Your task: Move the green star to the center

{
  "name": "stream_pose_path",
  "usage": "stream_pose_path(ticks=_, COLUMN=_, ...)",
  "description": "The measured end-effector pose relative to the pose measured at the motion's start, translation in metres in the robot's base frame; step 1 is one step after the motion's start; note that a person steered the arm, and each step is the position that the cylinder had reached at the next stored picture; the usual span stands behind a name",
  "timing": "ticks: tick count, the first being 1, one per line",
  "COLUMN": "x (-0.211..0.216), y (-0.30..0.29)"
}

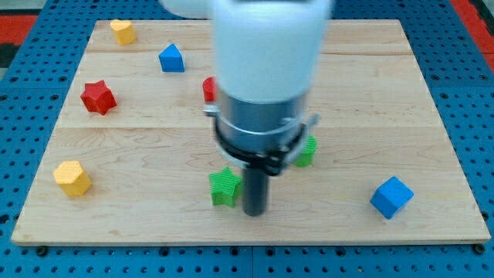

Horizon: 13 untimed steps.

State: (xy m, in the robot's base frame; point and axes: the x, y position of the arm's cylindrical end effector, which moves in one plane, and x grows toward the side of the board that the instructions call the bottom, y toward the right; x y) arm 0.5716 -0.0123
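a: where's the green star (pixel 225 188)?

b: low on the wooden board (pixel 432 116), a little left of the middle, touching the left side of my tip (pixel 254 213). no hand here, only a rod, so nothing is gripped.

a: what's around it?

b: a second green block (pixel 307 151) peeks out just right of the arm (pixel 266 85), and a red block (pixel 208 89) is half hidden behind it. a red star (pixel 98 97), a blue block (pixel 171 59) and a yellow block (pixel 122 32) sit up left; another yellow block (pixel 72 178) lower left, a blue cube (pixel 391 197) lower right.

a: and underneath?

b: a blue pegboard table (pixel 463 255).
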Motion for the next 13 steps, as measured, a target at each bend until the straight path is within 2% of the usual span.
stream_pose_path(ticks=1, x=-0.022, y=-0.04)
stream_pose_path(ticks=2, x=-0.016, y=-0.05)
stream_pose_path(ticks=3, x=-0.002, y=-0.099)
stream_pose_path(ticks=4, x=-0.02, y=-0.105)
stream_pose_path(ticks=7, x=-0.066, y=-0.056)
stream_pose_path(ticks=9, x=-0.067, y=-0.007)
stream_pose_path(ticks=10, x=-0.067, y=0.0)
stream_pose_path(ticks=12, x=-0.095, y=0.012)
stream_pose_path(ticks=13, x=-0.098, y=0.0)
